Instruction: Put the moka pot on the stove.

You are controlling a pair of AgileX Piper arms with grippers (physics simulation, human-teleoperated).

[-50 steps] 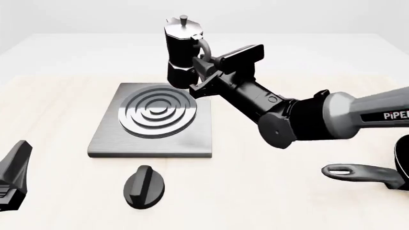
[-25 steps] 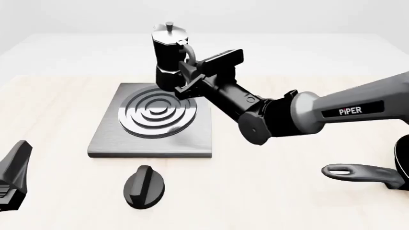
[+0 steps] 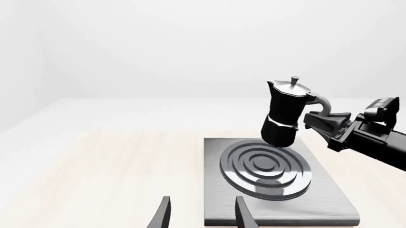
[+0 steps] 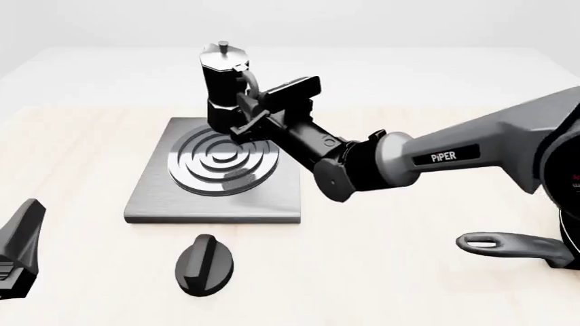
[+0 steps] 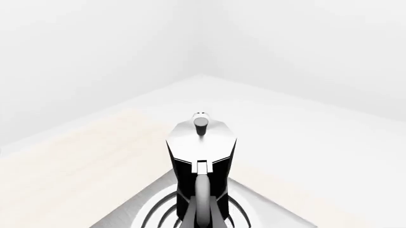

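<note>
The black faceted moka pot with its silver lid hangs in the air, slightly tilted, over the far edge of the stove. My right gripper is shut on the pot's curved side handle. In the left wrist view the moka pot floats just above the ringed burner of the stove, and the right gripper holds it from the side. The right wrist view looks down on the moka pot with the stove below. My left gripper stands open and empty, short of the slab's near edge.
A black oval knob with a ridge lies on the table in front of the stove. A black pan's long handle reaches in from the right edge. The left arm's body sits at the bottom left corner.
The right arm has carried the moka pot leftward and lower, from behind the stove's back right corner to over the burner's far edge. The left arm has stayed still.
</note>
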